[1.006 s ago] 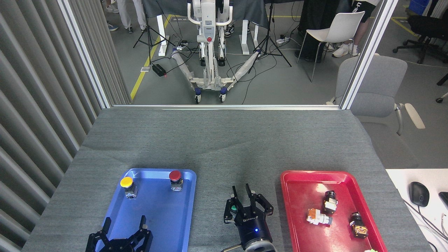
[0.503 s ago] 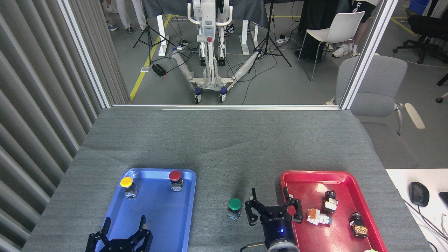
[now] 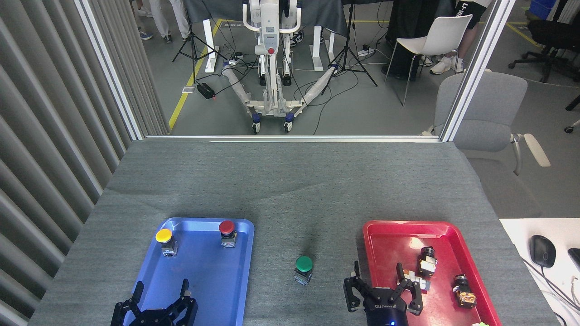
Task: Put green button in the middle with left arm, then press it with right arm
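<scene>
The green button stands upright on the bare grey cloth of the middle, between the two trays, with nothing touching it. My right gripper is open at the bottom edge, over the red tray's left rim, well to the right of the button and lower in the view. My left gripper is open at the bottom left, over the near end of the blue tray, holding nothing.
The blue tray holds a yellow button and a red button at its far end. The red tray holds several small parts. A computer mouse lies on a white desk at the right.
My right gripper, which stood with its fingers close together over the green button a second ago, has opened and drawn back to the right and toward me. The button stays put.
</scene>
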Robot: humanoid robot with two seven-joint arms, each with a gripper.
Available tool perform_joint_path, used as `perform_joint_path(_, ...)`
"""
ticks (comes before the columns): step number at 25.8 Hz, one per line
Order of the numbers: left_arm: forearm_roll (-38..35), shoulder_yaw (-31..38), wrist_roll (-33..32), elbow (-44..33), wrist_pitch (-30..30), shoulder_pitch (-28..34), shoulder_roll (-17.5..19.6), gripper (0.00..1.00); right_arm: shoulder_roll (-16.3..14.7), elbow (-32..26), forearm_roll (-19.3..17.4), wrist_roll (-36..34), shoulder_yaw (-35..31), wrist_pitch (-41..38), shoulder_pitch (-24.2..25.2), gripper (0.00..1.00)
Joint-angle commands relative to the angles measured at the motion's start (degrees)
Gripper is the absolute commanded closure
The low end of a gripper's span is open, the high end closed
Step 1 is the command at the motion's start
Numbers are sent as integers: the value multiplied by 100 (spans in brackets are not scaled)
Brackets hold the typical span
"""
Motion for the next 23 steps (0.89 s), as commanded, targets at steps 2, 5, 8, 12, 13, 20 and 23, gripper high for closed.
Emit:
perform_joint_path(2, 0, 0, -1, 0, -1, 0, 0, 0, -45, -567, 0, -9, -6, -16, 465, 1)
perform_joint_path(5, 9, 0, -1, 0, -1, 0, 0, 0, -62, -743, 9, -132, -6, -42, 641, 1)
perform_joint_path(8, 17, 0, -1, 0, -1, 0, 0, 0, -62, -743, 0, -291, -6, -51, 641, 1)
perform_joint_path(12, 17, 0, -1, 0, -1, 0, 0, 0, -62, -743, 0, -291, -6, -51, 641, 1)
perform_joint_path(13, 18, 0, -1, 0, -1, 0, 0, 0, -62, -743, 0, -291, -6, -60, 641, 0)
perform_joint_path(20, 26, 0, -1, 0, -1, 0, 0, 0, -62, -743, 0, -282, -6, -51, 659, 1)
perform_joint_path(23, 18, 0, -1, -9, -1, 0, 0, 0, -62, -743, 0, -282, -6, -51, 659, 0)
